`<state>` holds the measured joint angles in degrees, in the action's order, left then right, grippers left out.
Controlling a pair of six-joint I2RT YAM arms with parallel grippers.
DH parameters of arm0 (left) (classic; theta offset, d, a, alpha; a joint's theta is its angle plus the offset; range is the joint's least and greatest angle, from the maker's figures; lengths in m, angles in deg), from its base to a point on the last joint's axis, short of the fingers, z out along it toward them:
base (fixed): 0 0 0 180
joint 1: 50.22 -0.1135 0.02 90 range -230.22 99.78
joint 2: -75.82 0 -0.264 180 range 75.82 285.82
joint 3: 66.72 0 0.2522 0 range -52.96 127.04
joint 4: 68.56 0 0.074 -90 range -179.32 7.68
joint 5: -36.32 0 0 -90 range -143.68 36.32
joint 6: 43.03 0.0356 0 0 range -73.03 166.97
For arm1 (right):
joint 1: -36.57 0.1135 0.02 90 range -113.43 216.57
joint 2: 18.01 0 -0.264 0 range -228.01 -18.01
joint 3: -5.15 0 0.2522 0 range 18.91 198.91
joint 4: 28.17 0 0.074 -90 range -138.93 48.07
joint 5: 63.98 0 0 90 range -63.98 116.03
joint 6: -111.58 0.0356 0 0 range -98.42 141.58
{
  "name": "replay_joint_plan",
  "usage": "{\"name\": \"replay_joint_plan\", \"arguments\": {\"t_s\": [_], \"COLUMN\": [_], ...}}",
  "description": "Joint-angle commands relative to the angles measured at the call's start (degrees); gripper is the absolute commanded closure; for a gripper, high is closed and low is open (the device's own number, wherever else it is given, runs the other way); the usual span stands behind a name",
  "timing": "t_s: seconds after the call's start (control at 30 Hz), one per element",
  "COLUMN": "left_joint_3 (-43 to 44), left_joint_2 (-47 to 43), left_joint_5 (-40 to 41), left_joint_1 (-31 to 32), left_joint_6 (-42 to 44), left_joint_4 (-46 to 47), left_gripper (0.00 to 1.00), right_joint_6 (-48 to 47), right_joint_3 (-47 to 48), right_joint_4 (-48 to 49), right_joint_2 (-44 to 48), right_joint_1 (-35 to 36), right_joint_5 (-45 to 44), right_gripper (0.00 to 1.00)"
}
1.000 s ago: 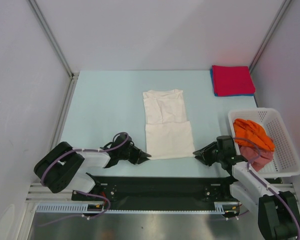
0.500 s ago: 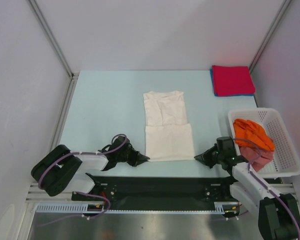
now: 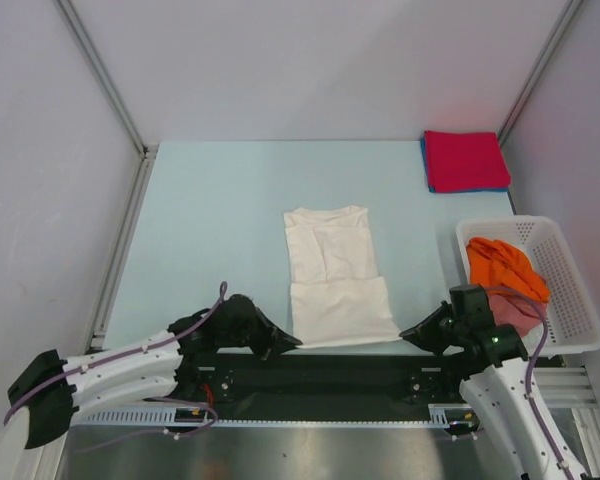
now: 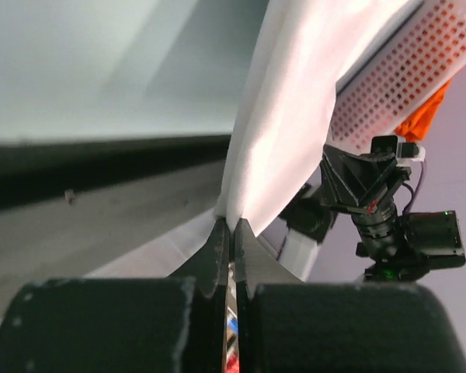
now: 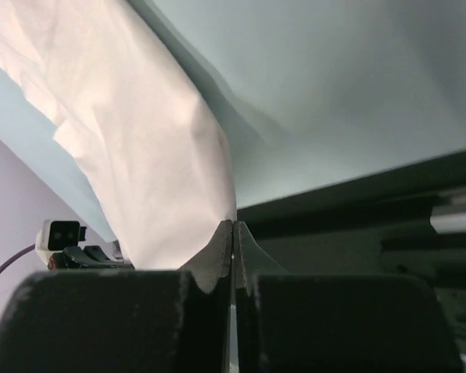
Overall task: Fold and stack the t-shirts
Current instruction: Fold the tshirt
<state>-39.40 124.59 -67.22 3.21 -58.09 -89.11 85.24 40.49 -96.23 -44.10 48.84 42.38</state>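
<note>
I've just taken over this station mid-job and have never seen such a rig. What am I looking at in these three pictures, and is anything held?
The machine is two robot arms bolted at the near edge of a table. The wide picture looks down from above and behind them. The other two come from a camera on each wrist, looking out past that arm's own tool.

The left tool and the right tool each pinch a near corner of the white t-shirt, which lies partly folded mid-table. Both wrist views show them shut on its cloth.

At the far right corner a folded red t-shirt sits on a blue one. A white basket on the right holds an orange t-shirt and a pinkish one.
</note>
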Motion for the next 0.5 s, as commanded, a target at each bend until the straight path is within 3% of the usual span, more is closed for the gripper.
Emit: {"name": "replay_joint_plan", "arguments": {"t_s": [0.0, 0.17, 0.3, 0.37, 0.43, 0.47], "left_joint_3": [-0.20, 1.37, 6.64, 7.79, 13.13, 18.55], "left_joint_2": [-6.13, -12.64, -13.62, -11.61, -4.53, -1.69], "left_joint_5": [1.41, 5.61, 10.20, 9.59, 7.13, 6.60], "left_joint_1": [4.92, 7.39, 6.08, 1.43, -4.35, -6.21], "left_joint_6": [-8.66, -10.80, -8.51, -2.13, 3.95, 11.12], "left_joint_4": [-10.78, -16.93, -22.40, -20.12, -19.58, -19.49], "left_gripper": [1.00, 1.00, 1.00, 1.00, 1.00, 1.00], "right_joint_6": [-1.61, -3.80, -6.87, -8.81, -9.95, -11.09], "right_joint_3": [4.25, 9.52, 13.65, 16.54, 19.09, 21.63], "right_joint_4": [-13.26, -15.75, -9.34, -4.01, -0.21, 3.12], "right_joint_2": [4.02, 2.80, -5.79, -13.85, -19.15, -24.14], "right_joint_1": [0.12, 0.12, 0.03, -0.06, -0.14, -0.23], "right_joint_5": [0.33, 0.87, 0.25, 0.60, 0.52, 0.52], "right_gripper": [1.00, 1.00, 1.00, 1.00, 1.00, 1.00]}}
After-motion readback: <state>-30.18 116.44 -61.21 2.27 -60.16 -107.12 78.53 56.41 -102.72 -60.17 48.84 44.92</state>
